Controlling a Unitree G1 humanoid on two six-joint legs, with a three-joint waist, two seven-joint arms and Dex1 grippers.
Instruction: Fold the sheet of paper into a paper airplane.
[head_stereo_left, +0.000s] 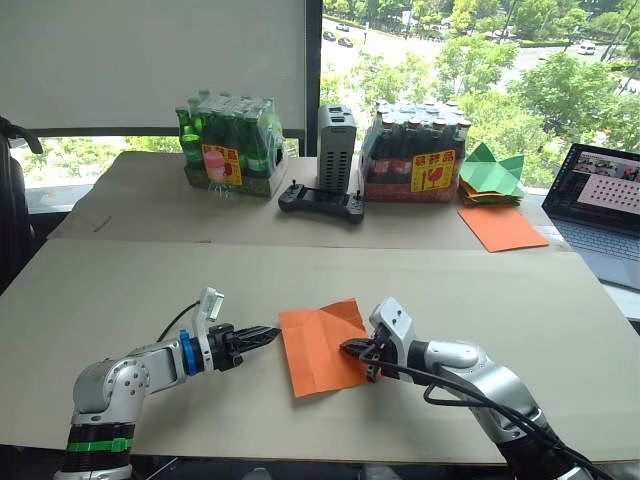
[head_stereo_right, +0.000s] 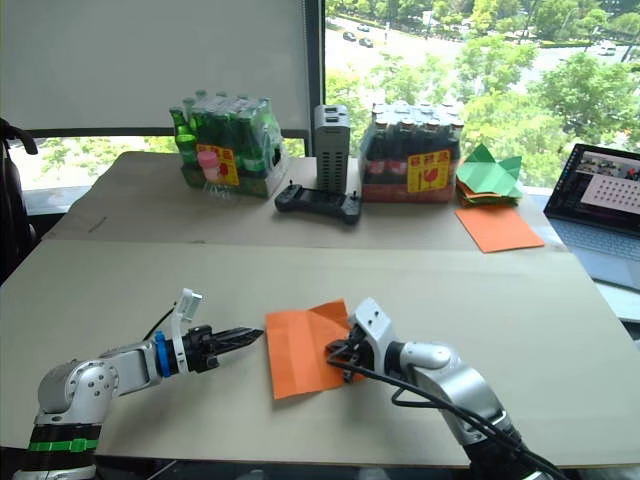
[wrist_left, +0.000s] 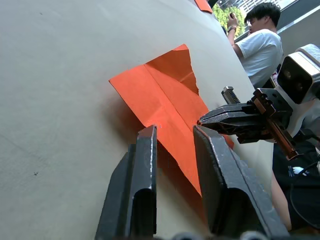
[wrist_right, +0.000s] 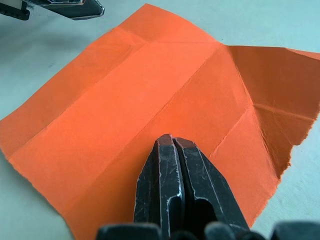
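Note:
The sheet of paper (head_stereo_left: 318, 352) is on the tan table with its left side raised, bright orange, with a lengthwise crease and its far right corner bent at an angle. My right gripper (head_stereo_left: 350, 349) is shut, and its joined fingertips (wrist_right: 170, 145) rest on top of the sheet near its right edge; nothing shows between them. My left gripper (head_stereo_left: 272, 335) hovers low just off the sheet's left edge, pointing at it, with its fingers (wrist_left: 147, 150) a small gap apart and holding nothing. In the left wrist view the right gripper (wrist_left: 225, 117) sits on the paper (wrist_left: 160, 95).
At the back stand a pack of green bottles (head_stereo_left: 230, 145), a grey box (head_stereo_left: 336, 148), a black controller (head_stereo_left: 320, 203) and a pack of dark bottles (head_stereo_left: 415, 150). Green paper shapes (head_stereo_left: 492, 172), a larger orange sheet (head_stereo_left: 502, 228) and a laptop (head_stereo_left: 605, 205) are far right. A person (wrist_left: 257, 42) sits beyond the table.

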